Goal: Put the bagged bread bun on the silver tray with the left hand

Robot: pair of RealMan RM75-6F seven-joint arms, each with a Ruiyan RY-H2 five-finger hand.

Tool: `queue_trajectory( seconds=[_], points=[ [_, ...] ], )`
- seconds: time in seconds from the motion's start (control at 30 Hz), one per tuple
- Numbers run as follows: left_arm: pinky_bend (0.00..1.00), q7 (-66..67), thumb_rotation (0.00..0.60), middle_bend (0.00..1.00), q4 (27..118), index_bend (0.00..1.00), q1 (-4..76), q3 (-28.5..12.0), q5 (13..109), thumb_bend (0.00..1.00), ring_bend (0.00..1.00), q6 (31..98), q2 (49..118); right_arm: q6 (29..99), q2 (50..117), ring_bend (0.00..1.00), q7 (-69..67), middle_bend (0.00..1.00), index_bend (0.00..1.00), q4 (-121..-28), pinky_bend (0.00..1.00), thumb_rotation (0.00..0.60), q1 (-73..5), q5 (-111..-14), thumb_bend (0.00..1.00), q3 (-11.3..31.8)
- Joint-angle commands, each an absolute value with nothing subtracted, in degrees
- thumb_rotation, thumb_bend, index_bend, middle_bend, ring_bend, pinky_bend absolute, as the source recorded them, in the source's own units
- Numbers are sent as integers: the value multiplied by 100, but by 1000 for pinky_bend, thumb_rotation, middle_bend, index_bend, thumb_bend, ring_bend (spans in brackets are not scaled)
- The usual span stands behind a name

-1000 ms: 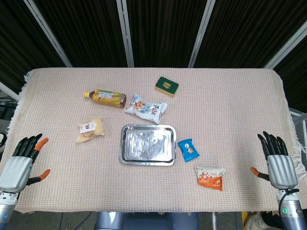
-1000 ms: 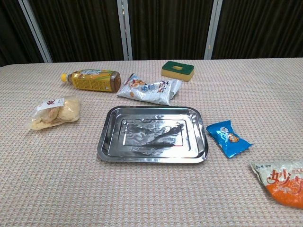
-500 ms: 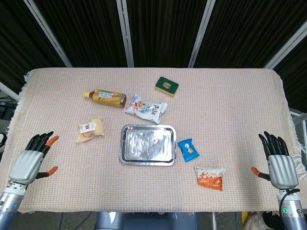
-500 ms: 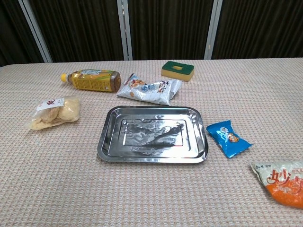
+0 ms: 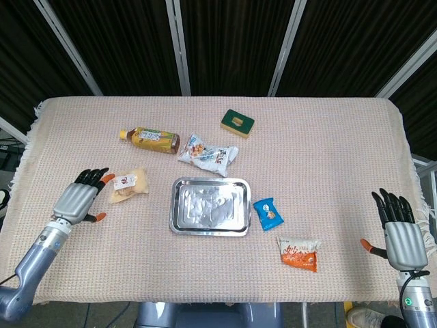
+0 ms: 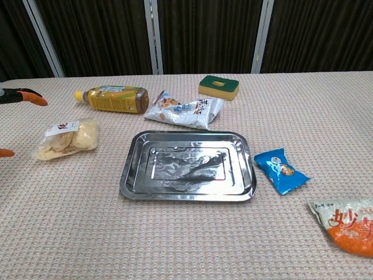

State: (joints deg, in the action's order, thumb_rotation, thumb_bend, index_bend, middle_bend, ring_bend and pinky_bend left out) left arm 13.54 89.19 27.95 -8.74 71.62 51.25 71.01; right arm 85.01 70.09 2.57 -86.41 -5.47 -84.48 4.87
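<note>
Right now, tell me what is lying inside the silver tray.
Nothing lies in the silver tray: both views show only its bare, reflective metal floor. The bagged bread bun sits on the cloth beside it, near the left hand. The cloth under the tray is covered.

Left hand (image 5: pixel 78 200) open, fingers spread (right hand (image 5: pixel 403 239) likewise).

Left hand (image 5: pixel 78 201), fingers spread, just beside bagged bun (image 5: pixel 129 185); seemingly apart.

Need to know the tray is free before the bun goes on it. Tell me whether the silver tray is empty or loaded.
Empty. The silver tray shows only its bare, reflective bottom in both views; the bagged bread bun lies on the table to its left.
</note>
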Motion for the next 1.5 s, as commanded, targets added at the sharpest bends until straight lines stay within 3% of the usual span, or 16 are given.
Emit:
queue_trajectory(
  seconds=[0.03, 0.47, 0.57, 0.6, 0.7, 0.83, 0.97, 1.23, 1.5],
  points=[
    [0, 1634, 600, 0, 8551, 98, 3261, -1019, 6690, 211, 0, 4536, 7389, 8505, 7001, 0, 260, 0, 0, -8651, 0, 600, -536, -8436, 0, 487],
    [1, 2120, 600, 0, 7511, 132, 4124, -1094, 5618, 224, 0, 3837, 8274, 8484, 7007, 0, 290, 0, 0, -8664, 0, 600, -519, -8380, 0, 492],
    [137, 2171, 600, 0, 7241, 196, 4241, -1100, 5418, 286, 5, 3833, 8503, 8467, 7014, 0, 288, 0, 0, -8647, 0, 600, -517, -8354, 0, 496],
    [237, 2180, 600, 0, 7194, 232, 4274, -1096, 5372, 325, 28, 3813, 8548, 8469, 7010, 0, 287, 0, 0, -8648, 0, 600, -517, -8354, 0, 499],
    [432, 2182, 600, 28, 7057, 368, 4362, -1082, 5351, 443, 178, 3887, 8714, 8466, 7014, 0, 283, 0, 0, -8647, 0, 600, -513, -8343, 0, 502],
    [531, 1853, 600, 125, 6918, 514, 4348, -1188, 5532, 562, 294, 4198, 8912, 8477, 7006, 0, 278, 0, 0, -8644, 0, 600, -505, -8356, 0, 498],
    [562, 1282, 600, 175, 6970, 567, 4258, -1340, 6039, 589, 320, 4705, 8934, 8487, 6999, 0, 259, 0, 0, -8636, 0, 600, -492, -8339, 0, 507],
    [561, 480, 600, 187, 7756, 568, 4148, -1482, 6867, 588, 312, 5354, 8527, 8435, 7042, 0, 201, 0, 0, -8570, 0, 600, -525, -8343, 0, 516],
    [560, 693, 600, 191, 8603, 569, 4399, -1323, 7350, 587, 306, 5398, 8691, 8419, 7035, 0, 117, 0, 0, -8522, 0, 600, -546, -8390, 0, 510]
  ],
)
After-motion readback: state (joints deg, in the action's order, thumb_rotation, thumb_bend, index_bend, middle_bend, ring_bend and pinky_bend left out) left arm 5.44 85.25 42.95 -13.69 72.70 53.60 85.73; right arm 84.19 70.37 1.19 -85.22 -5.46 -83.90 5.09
